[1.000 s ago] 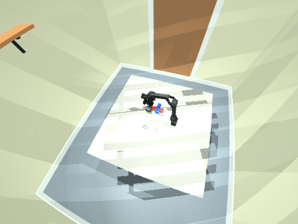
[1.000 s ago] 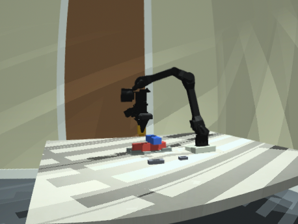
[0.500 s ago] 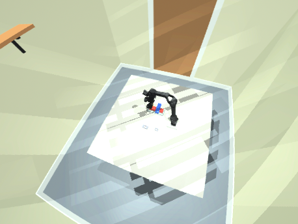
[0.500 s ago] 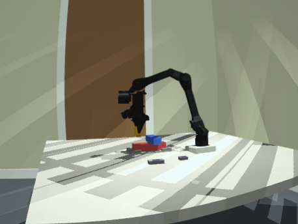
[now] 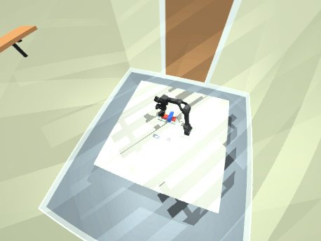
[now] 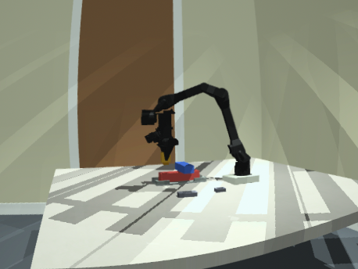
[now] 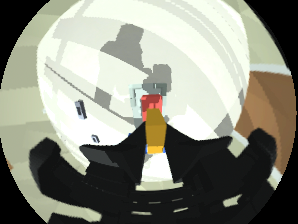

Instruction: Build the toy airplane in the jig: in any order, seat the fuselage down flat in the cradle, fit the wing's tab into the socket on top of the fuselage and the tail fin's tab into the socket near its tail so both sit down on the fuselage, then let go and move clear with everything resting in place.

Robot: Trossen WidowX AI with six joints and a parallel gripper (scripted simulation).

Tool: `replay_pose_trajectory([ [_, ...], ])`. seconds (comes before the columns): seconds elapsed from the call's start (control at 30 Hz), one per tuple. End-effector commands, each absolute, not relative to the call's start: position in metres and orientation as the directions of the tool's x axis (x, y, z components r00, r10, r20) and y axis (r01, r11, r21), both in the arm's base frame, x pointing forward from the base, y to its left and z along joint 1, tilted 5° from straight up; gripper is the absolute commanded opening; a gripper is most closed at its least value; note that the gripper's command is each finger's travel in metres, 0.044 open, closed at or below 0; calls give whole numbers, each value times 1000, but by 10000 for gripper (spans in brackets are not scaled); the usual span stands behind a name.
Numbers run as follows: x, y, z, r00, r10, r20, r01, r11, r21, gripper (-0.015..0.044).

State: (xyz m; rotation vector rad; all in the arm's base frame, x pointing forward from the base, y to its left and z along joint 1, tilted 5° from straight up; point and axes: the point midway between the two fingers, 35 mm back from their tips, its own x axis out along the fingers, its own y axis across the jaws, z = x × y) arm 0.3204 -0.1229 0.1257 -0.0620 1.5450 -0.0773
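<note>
The red fuselage [image 5: 174, 119] [image 6: 168, 176] [image 7: 151, 100] lies in the pale grey-green jig [image 6: 161, 182] [image 7: 133, 95]. The blue wing [image 5: 170, 116] [image 6: 184, 167] lies across the top of the fuselage; whether its tab is fully down cannot be told. In the wrist view the wing is mostly hidden by the fin and fingers. My gripper [image 6: 166, 153] [image 7: 156, 136] is shut on the yellow tail fin [image 6: 165, 159] [image 7: 156, 120]. The fin points down, above the fuselage end farther from the arm's base, with a gap below it in the exterior view.
Two small dark holders stand on the table [image 5: 196, 175] [image 6: 98, 250]: a larger one [image 5: 156, 136] [image 6: 187, 194] [image 7: 80, 109] and a smaller one [image 5: 168, 139] [image 6: 220, 189] [image 7: 95, 138]. The arm's pale base plate [image 6: 230, 179] is to the right of the jig in the exterior view.
</note>
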Motion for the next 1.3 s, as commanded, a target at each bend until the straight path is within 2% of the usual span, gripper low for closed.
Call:
replay_pose_trajectory([
  [0.0,321,-124,126,25,-92,-995,8,996,-92,65],
  [1.2,322,-128,86,24,-92,-995,8,996,-92,65],
  [1.27,323,-128,88,28,-91,-995,11,996,-91,52],
])
